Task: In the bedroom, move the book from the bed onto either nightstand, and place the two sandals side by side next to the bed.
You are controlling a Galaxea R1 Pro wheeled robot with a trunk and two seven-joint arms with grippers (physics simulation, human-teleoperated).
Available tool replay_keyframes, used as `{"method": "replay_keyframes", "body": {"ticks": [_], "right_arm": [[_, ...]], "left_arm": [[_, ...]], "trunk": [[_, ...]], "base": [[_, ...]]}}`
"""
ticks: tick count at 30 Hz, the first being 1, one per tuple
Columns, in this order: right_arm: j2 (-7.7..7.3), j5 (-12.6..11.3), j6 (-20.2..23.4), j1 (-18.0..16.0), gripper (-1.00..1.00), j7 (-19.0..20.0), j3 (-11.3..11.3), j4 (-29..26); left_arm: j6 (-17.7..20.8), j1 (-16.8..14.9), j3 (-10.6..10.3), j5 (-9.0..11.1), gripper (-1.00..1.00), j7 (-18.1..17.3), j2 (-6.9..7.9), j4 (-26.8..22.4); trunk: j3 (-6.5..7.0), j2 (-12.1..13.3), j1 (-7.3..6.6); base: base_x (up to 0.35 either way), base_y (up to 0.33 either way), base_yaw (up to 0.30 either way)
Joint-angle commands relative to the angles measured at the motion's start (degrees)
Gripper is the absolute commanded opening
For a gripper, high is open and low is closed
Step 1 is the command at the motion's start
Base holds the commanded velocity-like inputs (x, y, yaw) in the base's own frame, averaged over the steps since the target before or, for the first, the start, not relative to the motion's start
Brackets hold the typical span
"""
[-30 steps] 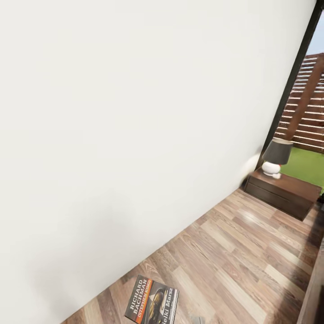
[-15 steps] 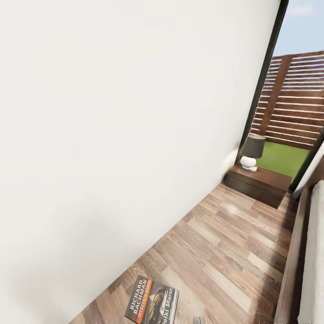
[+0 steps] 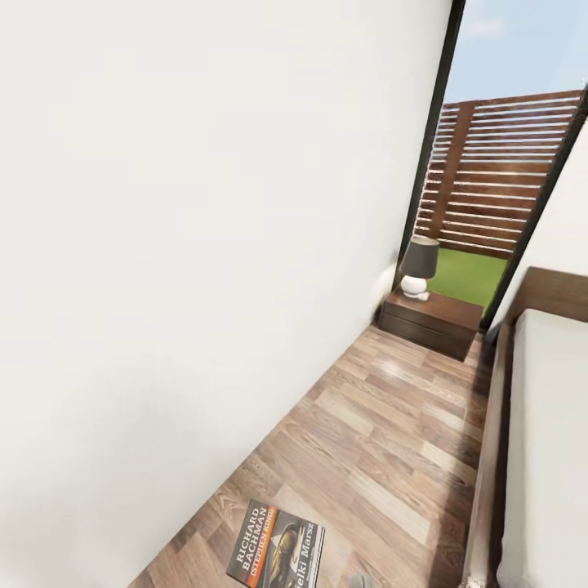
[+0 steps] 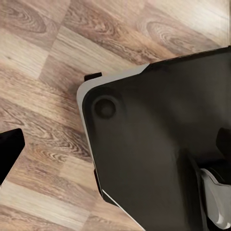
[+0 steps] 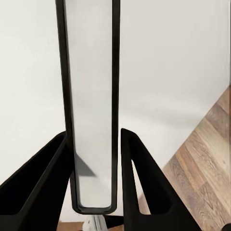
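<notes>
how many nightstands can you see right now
1. The nightstand stands at the far end of the floor strip, against the white wall by the window, with a lamp on top, left of the bed. Another could be out of frame.

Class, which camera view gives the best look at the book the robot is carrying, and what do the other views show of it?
The head view: the book shows its cover, with orange band and white lettering. The right wrist view shows the book edge-on, a thin slab clamped between the right gripper's jaws. The left wrist view shows wooden floor and the robot's dark base.
</notes>
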Motion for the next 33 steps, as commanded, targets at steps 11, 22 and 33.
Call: {"method": "replay_keyframes", "body": {"ticks": [11,22,33], "right_arm": [[0.03,-0.27,0.47,-0.06,-1.0,0.22,-0.2,0.01],[0.0,-0.27,0.46,-0.06,-1.0,0.22,-0.2,0.0],[-0.04,-0.27,0.43,-0.06,-1.0,0.24,-0.27,0.0]], "left_arm": [[-0.15,0.07,-0.39,0.6,1.0,-0.25,0.02,0.07],[-0.17,0.01,-0.39,0.6,1.0,-0.25,0.02,0.09],[-0.17,0.06,-0.39,0.6,1.0,-0.25,0.02,0.09]], "trunk": [[-0.41,-0.12,0.03],[-0.7,-0.12,0.03],[-0.79,-0.12,0.03]], "base": [[0.023,0.001,-0.269],[0.172,0.091,-0.266],[0.265,0.129,-0.095]]}}
